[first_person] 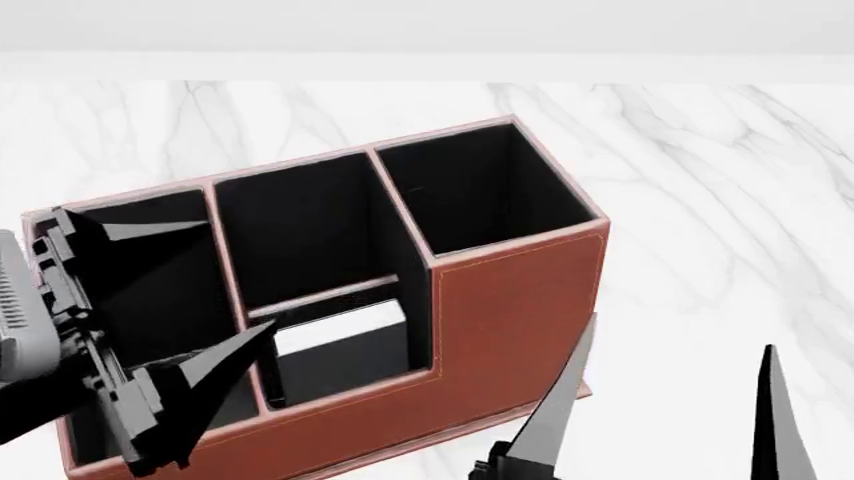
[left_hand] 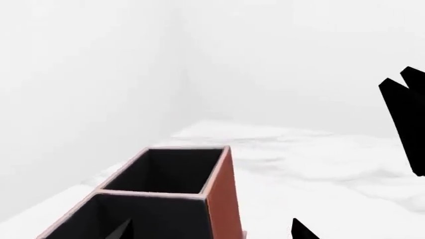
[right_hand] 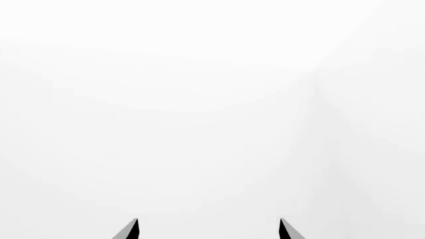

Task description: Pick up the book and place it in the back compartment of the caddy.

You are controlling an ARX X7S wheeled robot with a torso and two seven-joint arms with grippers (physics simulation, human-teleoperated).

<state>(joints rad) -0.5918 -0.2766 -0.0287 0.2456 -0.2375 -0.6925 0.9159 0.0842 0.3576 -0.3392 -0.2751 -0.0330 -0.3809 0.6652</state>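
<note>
The right pincer (first_person: 661, 400) rises nearest the head camera, prongs spread wide and empty, in front of the caddy (first_person: 514, 300). The left pincer (first_person: 167, 300), also wide and empty, hangs over the caddy's left end cell. The book (first_person: 350, 330) already lies in the front compartment, white page edge up, in front of the low wall. Judging from here, a careless retreat by the left pincer could catch a divider or rim and drag the caddy askew. It stands on a white marble table (first_person: 707, 170); the room is bare white walls.
</note>
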